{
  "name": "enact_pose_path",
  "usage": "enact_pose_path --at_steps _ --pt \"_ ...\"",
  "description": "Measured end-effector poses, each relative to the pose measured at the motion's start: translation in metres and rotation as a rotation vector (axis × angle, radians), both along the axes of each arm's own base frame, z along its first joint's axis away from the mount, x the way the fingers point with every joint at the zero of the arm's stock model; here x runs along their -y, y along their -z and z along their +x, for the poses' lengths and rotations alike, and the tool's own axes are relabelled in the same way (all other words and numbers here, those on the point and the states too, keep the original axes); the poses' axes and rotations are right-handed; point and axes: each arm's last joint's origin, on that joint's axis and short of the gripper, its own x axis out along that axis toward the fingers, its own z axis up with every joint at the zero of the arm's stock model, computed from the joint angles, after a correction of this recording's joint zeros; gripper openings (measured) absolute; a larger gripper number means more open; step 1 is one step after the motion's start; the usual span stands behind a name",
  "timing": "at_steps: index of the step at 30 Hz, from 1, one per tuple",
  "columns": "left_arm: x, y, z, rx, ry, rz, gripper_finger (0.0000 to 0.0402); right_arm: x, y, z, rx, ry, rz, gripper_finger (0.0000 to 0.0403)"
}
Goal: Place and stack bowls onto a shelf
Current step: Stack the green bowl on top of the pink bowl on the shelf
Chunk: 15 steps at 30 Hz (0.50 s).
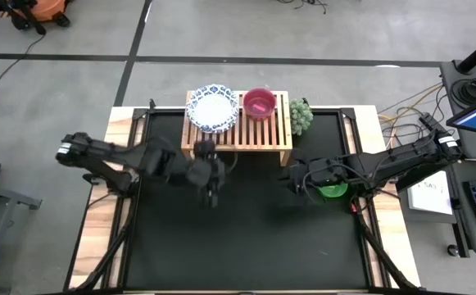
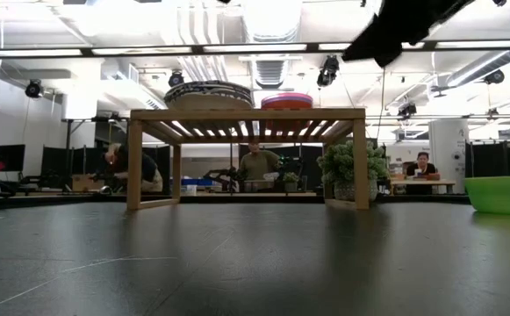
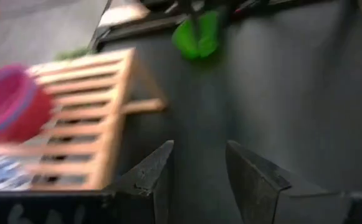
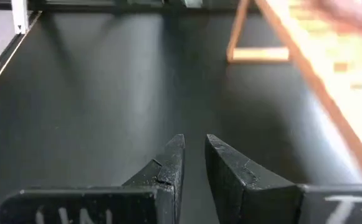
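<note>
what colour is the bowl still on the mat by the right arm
Bright green bowl, clearest in the low view.

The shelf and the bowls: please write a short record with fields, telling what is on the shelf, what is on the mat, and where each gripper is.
on shelf: blue-rimmed white bowl; magenta bowl
on mat: green bowl, right side
beside shelf: artichoke-like object
left gripper: over mat in front of shelf, open, empty
right gripper: over mat beside green bowl, slightly open, empty
</note>
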Motion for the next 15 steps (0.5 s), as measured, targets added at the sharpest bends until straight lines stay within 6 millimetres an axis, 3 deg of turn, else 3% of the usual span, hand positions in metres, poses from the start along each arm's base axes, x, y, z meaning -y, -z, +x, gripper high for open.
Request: enact_pose_path --at_steps 6,11,15 --pt "0.033 0.046 -0.016 0.102 0.136 -0.002 0.0125 0.003 0.018 -0.014 -0.212 0.213 0.249 0.0054" --pt "0.036 0.069 -0.024 0.121 0.144 -0.018 0.0125 0.009 0.023 -0.035 -0.433 0.517 0.433 0.0054" --pt "0.035 0.075 -0.025 0.112 0.124 -0.018 0.0125 0.011 0.025 -0.044 -0.538 0.682 0.453 0.0063"
